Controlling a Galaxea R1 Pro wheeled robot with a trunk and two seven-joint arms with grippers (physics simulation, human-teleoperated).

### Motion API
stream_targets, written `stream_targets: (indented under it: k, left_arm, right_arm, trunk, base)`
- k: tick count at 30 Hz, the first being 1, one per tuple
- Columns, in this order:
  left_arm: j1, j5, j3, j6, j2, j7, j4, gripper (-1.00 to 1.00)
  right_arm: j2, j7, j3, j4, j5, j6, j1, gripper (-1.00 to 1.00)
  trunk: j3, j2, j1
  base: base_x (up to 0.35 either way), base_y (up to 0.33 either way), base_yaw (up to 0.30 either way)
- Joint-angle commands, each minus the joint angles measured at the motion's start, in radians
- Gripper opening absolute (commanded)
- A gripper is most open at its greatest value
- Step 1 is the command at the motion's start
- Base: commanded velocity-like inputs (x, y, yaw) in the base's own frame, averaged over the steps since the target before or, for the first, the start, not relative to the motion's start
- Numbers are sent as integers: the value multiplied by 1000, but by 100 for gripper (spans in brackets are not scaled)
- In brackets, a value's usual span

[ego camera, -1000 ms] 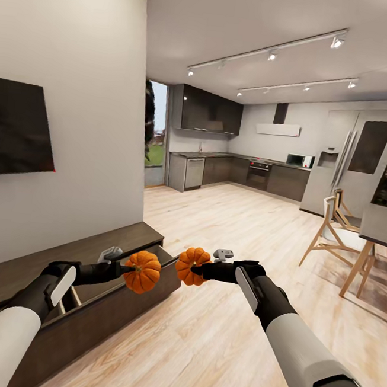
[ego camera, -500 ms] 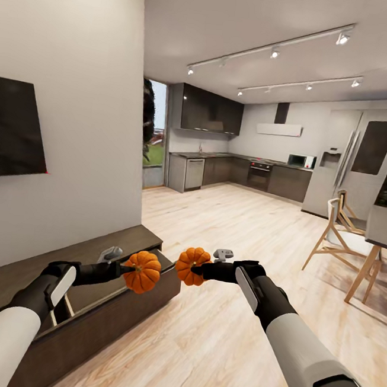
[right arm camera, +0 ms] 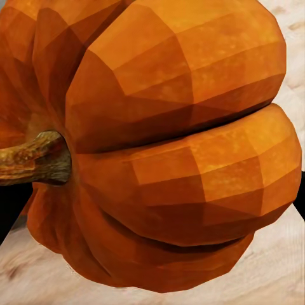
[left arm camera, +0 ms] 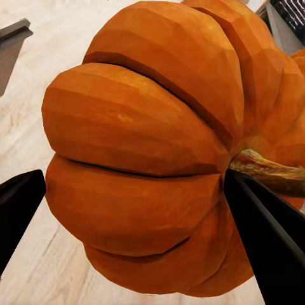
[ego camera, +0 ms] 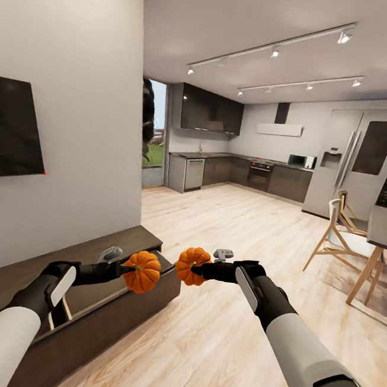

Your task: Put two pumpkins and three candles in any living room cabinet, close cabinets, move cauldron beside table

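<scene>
Now, left gripper (ego camera: 127, 268): we clamp one pumpkin (ego camera: 142, 271), stem (left arm camera: 270, 171) pointing back toward our fingers (left arm camera: 270, 244)
Right gripper (ego camera: 198, 270): closed on the other pumpkin (ego camera: 192, 265), stem (right arm camera: 35, 159) likewise toward us
Cabinet (ego camera: 104, 303): open below the left pumpkin
Kitchen (ego camera: 238, 162): far behind

In the head view each pumpkin hides the fingertips of its end effector, the left pumpkin (ego camera: 142, 271) covering the left end effector (ego camera: 127, 268) and the right pumpkin (ego camera: 192, 265) the right end effector (ego camera: 200, 270). The cabinet (ego camera: 108, 241) is cut off by the left and bottom edges, its open inside is mostly hidden by the left arm, and the tall desk (ego camera: 385, 227) runs out at the right edge. In the wrist views the stems (left arm camera: 270, 173) (right arm camera: 35, 159) are cut by the edge.
</scene>
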Motion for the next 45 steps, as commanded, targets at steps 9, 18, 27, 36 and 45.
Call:
stream_targets:
  k: [9, 18, 27, 36, 45]
  left_arm:
    - [-1, 2, 2, 5, 0, 0, 0, -100]
    - [-1, 2, 1, 5, 0, 0, 0, -100]
    - [-1, 2, 1, 5, 0, 0, 0, -100]
    - [-1, 2, 2, 5, 0, 0, 0, -100]
    - [-1, 2, 1, 5, 0, 0, 0, -100]
  right_arm:
    - [0, 0, 0, -1, -2, 4, -1, -100]
    - [0, 0, 0, -2, -2, 4, -1, -100]
    - [0, 0, 0, -2, -2, 4, -1, -100]
    - [0, 0, 0, -2, -2, 4, -1, -100]
    - [0, 0, 0, -2, -2, 4, -1, -100]
  trunk:
    - [-1, -1, 0]
    - [-1, -1, 0]
    - [-1, -1, 0]
    - [-1, -1, 0]
    - [-1, -1, 0]
  base:
    - [65, 0, 0]
    - [83, 0, 0]
    - [293, 0, 0]
    - [57, 0, 0]
    - [121, 0, 0]
